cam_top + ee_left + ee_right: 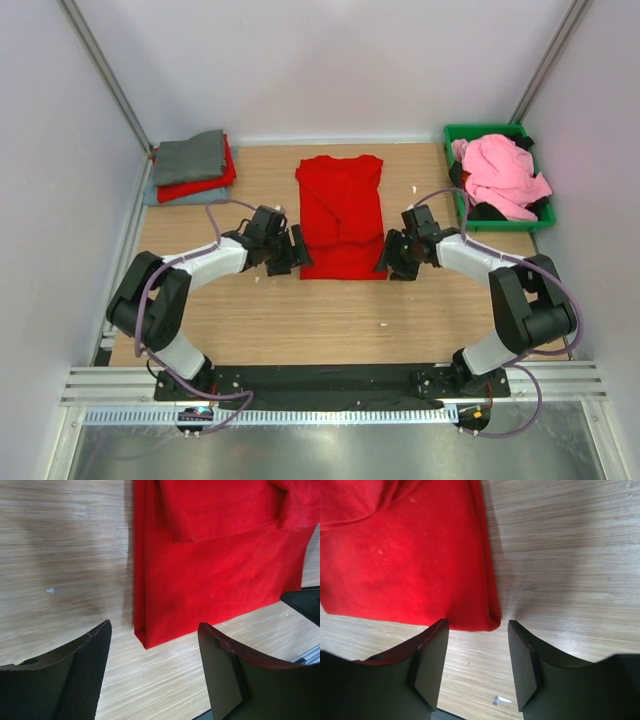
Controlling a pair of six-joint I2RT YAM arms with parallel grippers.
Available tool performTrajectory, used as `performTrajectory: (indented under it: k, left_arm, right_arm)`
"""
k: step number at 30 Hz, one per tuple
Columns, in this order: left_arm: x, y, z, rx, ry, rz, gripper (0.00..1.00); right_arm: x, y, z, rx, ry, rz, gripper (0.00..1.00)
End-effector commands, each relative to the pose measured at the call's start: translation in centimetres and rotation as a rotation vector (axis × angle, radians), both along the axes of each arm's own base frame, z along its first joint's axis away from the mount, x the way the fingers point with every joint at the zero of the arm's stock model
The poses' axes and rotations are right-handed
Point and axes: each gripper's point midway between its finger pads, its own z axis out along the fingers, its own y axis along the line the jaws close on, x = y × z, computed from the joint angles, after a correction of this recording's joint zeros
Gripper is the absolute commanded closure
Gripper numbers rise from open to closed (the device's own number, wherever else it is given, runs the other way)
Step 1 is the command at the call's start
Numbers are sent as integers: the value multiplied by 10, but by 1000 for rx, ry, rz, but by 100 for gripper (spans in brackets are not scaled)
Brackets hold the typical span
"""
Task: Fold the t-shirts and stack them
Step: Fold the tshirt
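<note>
A bright red t-shirt point(342, 215) lies flat in the middle of the table, its sides folded in to a long rectangle. My left gripper point(297, 252) is open at its near left corner point(145, 641), the jaws just short of the cloth. My right gripper point(390, 255) is open at its near right corner point(490, 622), also just short of it. A stack of folded t-shirts point(192, 166), grey over red over light blue-grey, sits at the far left. Pink point(500, 170) and dark shirts lie crumpled in the bin.
A green plastic bin point(455, 135) stands at the far right corner. White walls close in the table on three sides. Small white scraps point(383, 323) lie on the wood near the front.
</note>
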Motion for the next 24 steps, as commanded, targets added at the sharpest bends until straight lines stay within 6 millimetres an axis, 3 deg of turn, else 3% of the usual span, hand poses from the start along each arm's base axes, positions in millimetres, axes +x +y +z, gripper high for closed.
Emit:
performTrajectory:
  k: [1, 6, 7, 9, 10, 13, 14, 19, 23, 24]
  left_arm:
    - [7, -10, -4, -42, -22, -4, 30]
    - [4, -15, -17, -31, -6, -10, 44]
    - [3, -15, -21, -27, -2, -10, 58]
    - [3, -18, -23, -32, -4, -8, 68]
    - [1, -19, -25, -32, 2, -12, 80]
    - [-1, -24, -25, -37, 1, -21, 100]
    - [-5, -26, -25, -37, 4, -26, 100]
    - [-29, -27, -21, -13, 6, -41, 100]
    - [-70, -21, -24, 24, 28, -59, 100]
    - [-76, -21, -16, 15, 12, -64, 100]
  right_arm:
    - [6, 6, -3, 26, -24, -2, 45]
    - [1, 1, -13, 4, -12, -7, 57]
    - [0, 1, -14, 2, -10, -5, 60]
    - [-2, 0, -18, 2, -1, -4, 70]
    - [-5, 0, -21, 0, 6, -2, 73]
    - [-10, -1, -24, 4, 17, 2, 87]
    - [-11, -1, -24, 6, 19, 3, 92]
    - [-28, -10, -12, -10, 8, -9, 99]
    - [-57, -24, -5, -29, 18, -38, 99]
    - [-66, -26, -5, -30, 41, -46, 99]
